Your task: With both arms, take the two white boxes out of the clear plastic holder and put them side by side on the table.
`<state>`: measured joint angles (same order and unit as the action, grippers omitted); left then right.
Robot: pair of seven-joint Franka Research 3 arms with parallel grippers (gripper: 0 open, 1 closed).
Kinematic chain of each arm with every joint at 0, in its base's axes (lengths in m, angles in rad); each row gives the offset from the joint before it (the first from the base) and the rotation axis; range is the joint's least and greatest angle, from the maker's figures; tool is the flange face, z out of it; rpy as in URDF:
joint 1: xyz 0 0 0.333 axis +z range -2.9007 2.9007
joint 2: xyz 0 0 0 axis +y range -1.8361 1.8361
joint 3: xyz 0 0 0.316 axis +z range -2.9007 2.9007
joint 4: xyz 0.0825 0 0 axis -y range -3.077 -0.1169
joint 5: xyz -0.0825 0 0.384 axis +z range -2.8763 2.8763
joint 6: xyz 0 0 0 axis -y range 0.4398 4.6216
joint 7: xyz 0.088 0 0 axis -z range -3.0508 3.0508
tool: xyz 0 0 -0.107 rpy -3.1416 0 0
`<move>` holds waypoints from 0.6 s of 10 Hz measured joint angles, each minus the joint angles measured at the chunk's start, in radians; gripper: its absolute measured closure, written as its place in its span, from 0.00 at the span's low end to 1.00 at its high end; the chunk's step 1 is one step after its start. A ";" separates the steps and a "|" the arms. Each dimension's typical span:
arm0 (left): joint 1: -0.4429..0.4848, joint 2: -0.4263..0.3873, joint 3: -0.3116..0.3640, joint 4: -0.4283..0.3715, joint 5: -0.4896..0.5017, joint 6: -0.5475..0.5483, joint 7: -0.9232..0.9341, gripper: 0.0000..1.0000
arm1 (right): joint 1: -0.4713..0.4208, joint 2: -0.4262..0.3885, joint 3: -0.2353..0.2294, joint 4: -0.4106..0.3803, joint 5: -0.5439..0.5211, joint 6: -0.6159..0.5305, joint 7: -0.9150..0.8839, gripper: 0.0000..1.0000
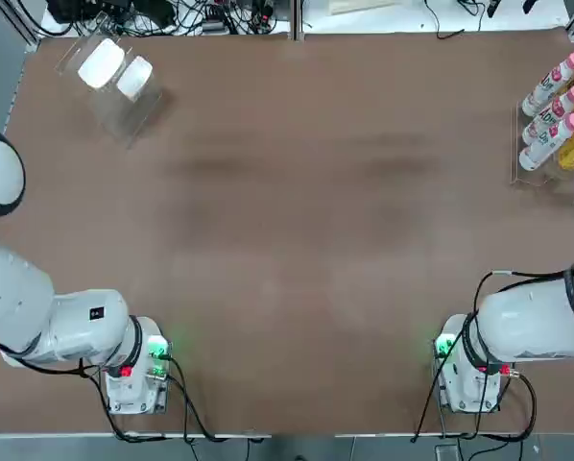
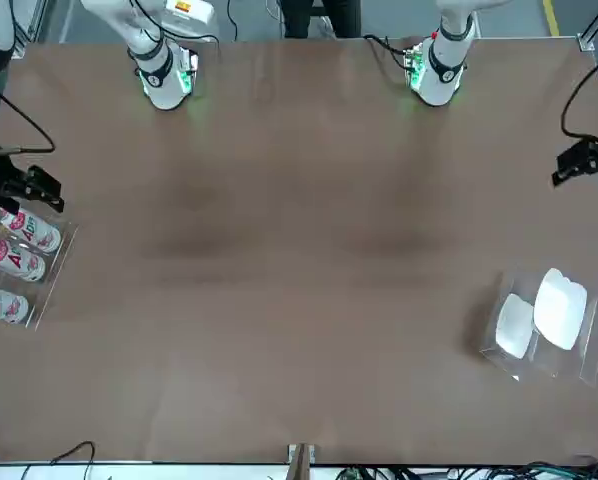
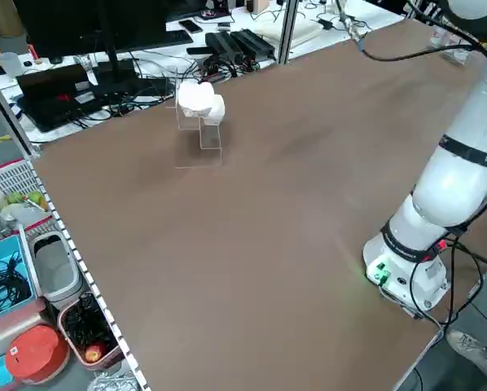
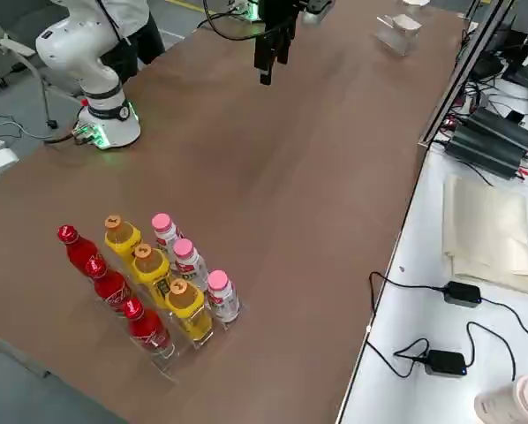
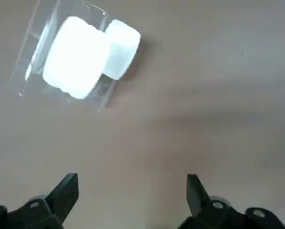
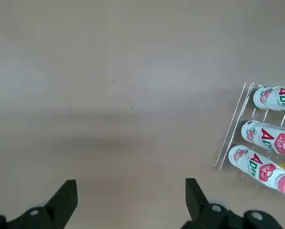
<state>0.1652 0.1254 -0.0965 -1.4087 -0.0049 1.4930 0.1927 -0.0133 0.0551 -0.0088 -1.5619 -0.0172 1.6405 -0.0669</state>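
Top view: the boxes [image 1: 102,63] are sitting in their holder [image 1: 129,110] at the tabletop's [image 1: 297,240] far left corner, nearer my left arm [image 1: 76,327]. Left wrist view: my left fingers [image 5: 133,198] are standing wide, holding nothing, the boxes lying beyond their tips. Right wrist view: my right fingers [image 6: 131,202] are gaping empty, bottles [image 6: 269,138] nearby.

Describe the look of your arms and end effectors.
Both arms are white and jointed, with black bands, green and red lights at the base, and loose black cables alongside. Left end effector and right end effector: black, angular two-finger types with round silvery screws.
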 joint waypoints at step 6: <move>-0.023 0.128 -0.015 -0.120 0.124 0.216 0.129 0.04 | 0.000 0.000 0.000 0.000 0.000 0.000 0.000 0.00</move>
<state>0.1427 0.2531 -0.1112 -1.5291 0.1188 1.7087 0.3214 -0.0133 0.0551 -0.0089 -1.5618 -0.0172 1.6405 -0.0669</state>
